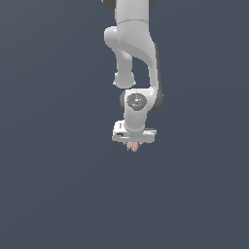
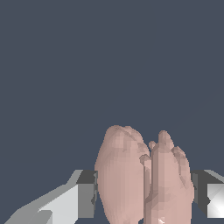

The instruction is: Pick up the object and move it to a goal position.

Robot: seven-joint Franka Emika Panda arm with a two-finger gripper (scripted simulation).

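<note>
From the exterior view, the white arm (image 1: 136,58) is reaching down and the pink lump (image 1: 133,146) is peeking out just beneath its claw (image 1: 133,144). In the wrist view, the lump (image 2: 140,179) is sitting between the two fingers (image 2: 85,194), which are pressing against its sides, closed on it.

Flat, featureless dark slate-blue backdrop (image 1: 48,194)

A plain dark slate-blue backdrop (image 1: 48,194) fills everything.
</note>
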